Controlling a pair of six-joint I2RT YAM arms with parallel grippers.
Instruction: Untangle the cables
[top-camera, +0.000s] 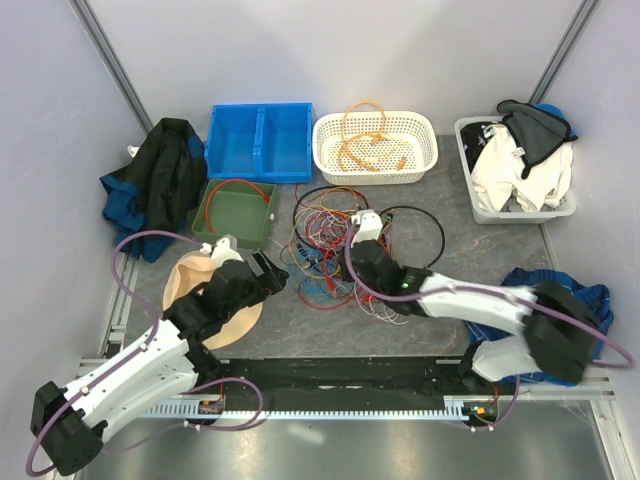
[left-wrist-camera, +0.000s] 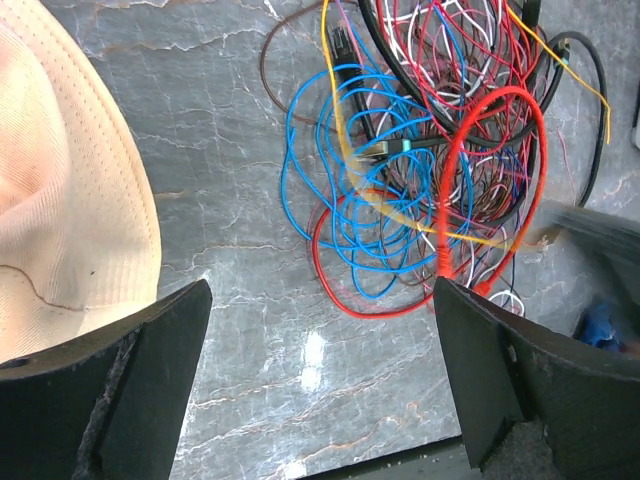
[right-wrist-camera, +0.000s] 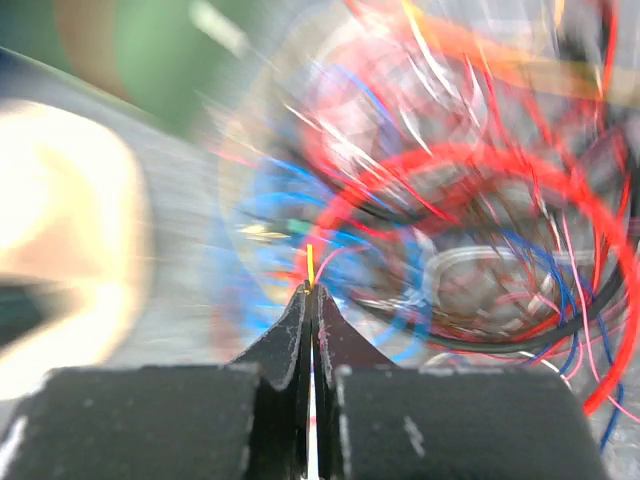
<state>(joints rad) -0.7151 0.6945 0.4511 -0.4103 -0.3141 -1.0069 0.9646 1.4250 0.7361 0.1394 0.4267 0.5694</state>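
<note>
From above, you see the tangle of thin red, blue, black and white cables lying mid-counter, on the grey marbled counter. An orange-yellow cable coil lies in the white perforated basket, and a red cable loop lies in the green tray. Your left hand hangs just left of the tangle, and your right hand is above it, though its grip cannot be read from here.

The left wrist camera gives you what the overhead cannot. The left hand's fingers are spread fully apart and hold nothing. Blue loops and a bright red loop lie beyond them, and a cream fabric hat is at the left.

The right wrist camera is blurred, yet it shows the right hand pressed fully closed, with a thin yellow wire sticking out of its tips.
</note>
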